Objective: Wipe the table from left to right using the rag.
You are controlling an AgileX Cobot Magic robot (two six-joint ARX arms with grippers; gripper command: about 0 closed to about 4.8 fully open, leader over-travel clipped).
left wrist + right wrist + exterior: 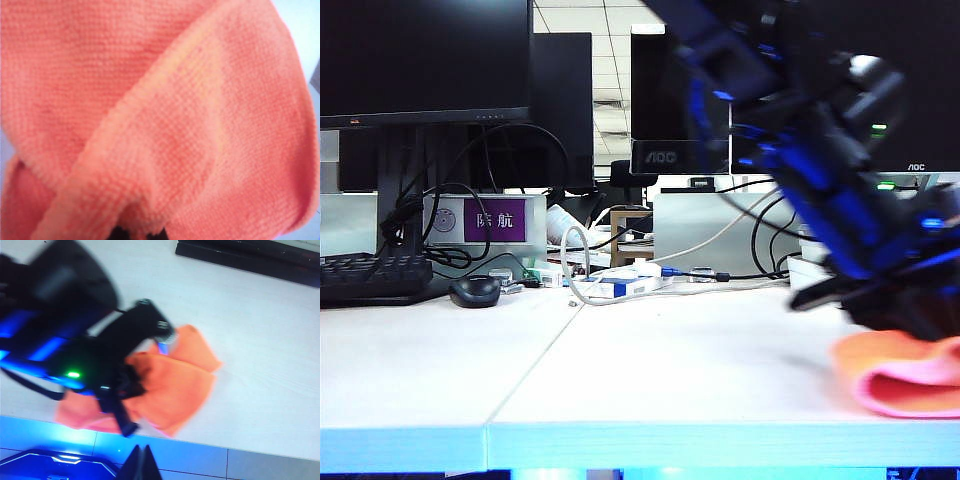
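Rag [905, 375] sits nearest the exterior camera, at the table's [650, 380] near right edge, under the blurred left arm reaching across; its gripper is hidden there. Left wrist view: orange fleece fills everything, left gripper [137, 234] clamped on the rag, only dark tips peeking out. Right wrist view: rag spreads along the front edge beneath that arm; right gripper [142, 465], fingers together and empty, hangs above the near edge.
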